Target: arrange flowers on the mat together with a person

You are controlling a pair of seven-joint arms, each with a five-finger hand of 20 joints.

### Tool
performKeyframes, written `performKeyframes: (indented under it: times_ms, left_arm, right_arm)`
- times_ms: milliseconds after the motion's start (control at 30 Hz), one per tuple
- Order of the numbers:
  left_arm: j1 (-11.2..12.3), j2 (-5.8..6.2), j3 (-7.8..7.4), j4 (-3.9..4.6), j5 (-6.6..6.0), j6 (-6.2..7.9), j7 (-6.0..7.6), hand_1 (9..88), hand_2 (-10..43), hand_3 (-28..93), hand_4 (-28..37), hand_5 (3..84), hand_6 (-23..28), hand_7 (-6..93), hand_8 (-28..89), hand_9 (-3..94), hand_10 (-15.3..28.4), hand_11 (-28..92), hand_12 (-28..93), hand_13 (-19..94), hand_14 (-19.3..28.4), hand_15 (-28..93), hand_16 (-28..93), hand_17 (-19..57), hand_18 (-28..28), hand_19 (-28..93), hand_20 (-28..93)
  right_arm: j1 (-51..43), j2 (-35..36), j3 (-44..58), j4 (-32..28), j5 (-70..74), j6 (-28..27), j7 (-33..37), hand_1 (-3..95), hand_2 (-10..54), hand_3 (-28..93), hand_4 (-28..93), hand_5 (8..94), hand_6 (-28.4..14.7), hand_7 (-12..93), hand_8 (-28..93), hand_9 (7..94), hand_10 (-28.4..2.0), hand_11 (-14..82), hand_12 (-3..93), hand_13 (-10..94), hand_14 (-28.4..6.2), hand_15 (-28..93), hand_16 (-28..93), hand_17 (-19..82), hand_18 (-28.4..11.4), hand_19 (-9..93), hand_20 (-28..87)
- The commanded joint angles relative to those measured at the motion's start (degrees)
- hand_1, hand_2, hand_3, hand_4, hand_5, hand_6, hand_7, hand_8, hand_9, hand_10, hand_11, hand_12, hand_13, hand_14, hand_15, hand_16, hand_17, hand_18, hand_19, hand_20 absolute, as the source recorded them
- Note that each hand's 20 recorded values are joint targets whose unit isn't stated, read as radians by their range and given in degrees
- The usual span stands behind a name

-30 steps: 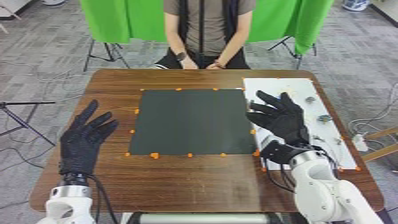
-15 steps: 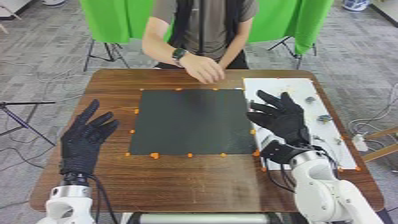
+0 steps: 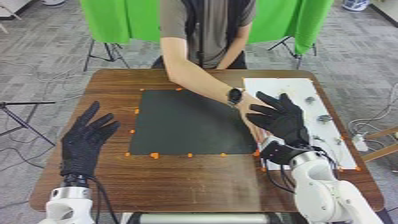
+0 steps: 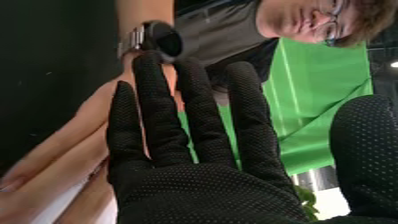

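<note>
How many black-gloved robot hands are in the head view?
2: the left hand left of the dark mat, the right hand over the left edge of the white sheet.

White arms (image 3: 322,192) (black cables (image 3: 99,190) alongside), dotted black gloves (image 3: 81,150).

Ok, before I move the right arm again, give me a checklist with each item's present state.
- Right hand open, nothing gripped: ok
- Left hand beside the mat, not over it: ok
- Person's hand well away from the right hand: not ok, it reaches in right beside it
- Person's hand and right hand not touching: cannot tell
- Small plant piece on the white sheet: ok
</note>
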Motion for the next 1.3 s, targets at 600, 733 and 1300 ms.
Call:
performKeyframes:
  times_ms: [600,733,1300]
  left_arm:
    - [-0.4,-0.26,0.53,0.37,0.10,-0.31,-0.69,20.2,10.8,73,-28.3,33.4,7.3,11.7,-9,36.9,19.2,24,10,31,25.7,50,-9,-2.4,27.1,70,-14]
    - [-0.8,-0.15,0.79,0.43,0.22,-0.57,-0.92,20.1,10.7,73,-28.3,33.5,7.3,11.8,-9,36.9,19.3,24,10,31,25.7,50,-9,-2.5,27.1,70,-14]
    - [-1.8,-0.53,1.53,0.81,0.72,-1.52,-1.49,19.1,11.1,72,-28.3,33.6,7.4,11.7,-9,36.9,19.3,24,10,31,25.7,50,-9,-2.5,27.1,70,-13]
  right_arm:
    - [-0.1,0.1,-0.2,-0.3,-0.1,0.6,-0.8,11.4,14.3,72,-26,47.9,-0.5,14,-13,50.6,-17.3,13.1,14.0,39,-20.5,34,13,5,-22.4,47,16]
    - [-0.1,0.2,-0.3,-0.4,-0.1,0.8,-0.9,11.5,14.3,72,-26,47.9,-0.5,14,-13,50.6,-17.3,13.1,13.9,39,-20.5,34,13,5,-22.4,47,16]
    - [-0.1,0.0,-0.1,-0.3,0.0,0.4,-1.0,11.3,14.3,72,-26,47.9,-0.5,14,-13,50.6,-17.2,13.2,13.9,39,-20.5,34,13,5,-22.3,47,16]
